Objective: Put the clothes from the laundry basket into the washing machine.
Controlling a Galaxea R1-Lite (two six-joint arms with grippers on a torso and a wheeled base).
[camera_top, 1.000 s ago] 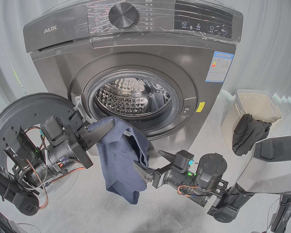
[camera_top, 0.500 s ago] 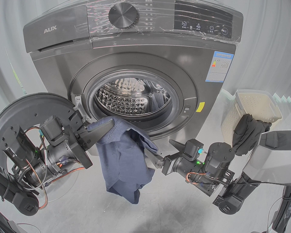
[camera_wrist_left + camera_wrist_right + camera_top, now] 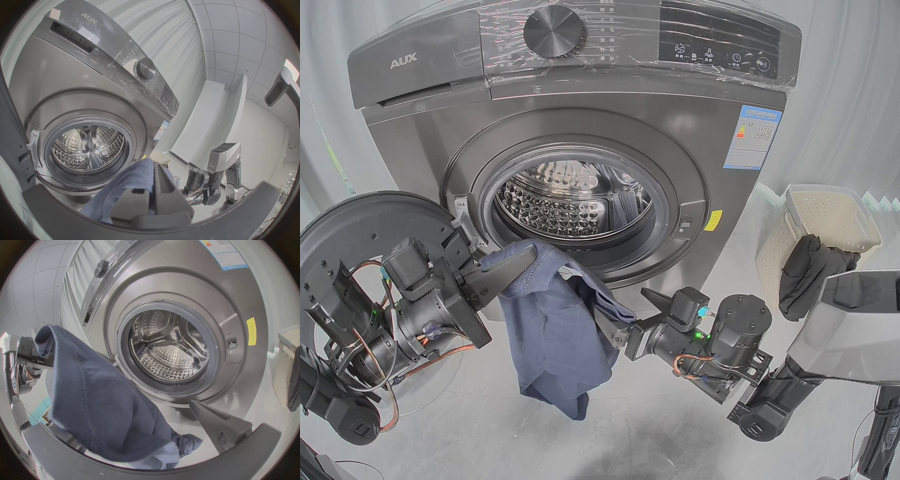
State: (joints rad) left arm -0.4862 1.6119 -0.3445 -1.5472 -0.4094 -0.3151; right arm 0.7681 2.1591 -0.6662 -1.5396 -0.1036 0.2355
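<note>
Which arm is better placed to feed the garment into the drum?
Left: the left gripper is shut on the blue garment at the drum rim; the right gripper is open and lower.

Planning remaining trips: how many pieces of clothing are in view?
2. A blue garment hangs from the shut left gripper before the open washing machine; a black garment drapes over the rim of the laundry basket. More may lie hidden inside the basket.

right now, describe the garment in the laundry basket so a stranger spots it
Find the big grey front-loading washing machine; right of it sits a cream perforated plastic basket. Over its rim slumps a crumpled black garment, unlike the dark blue garment at the machine's mouth.
</note>
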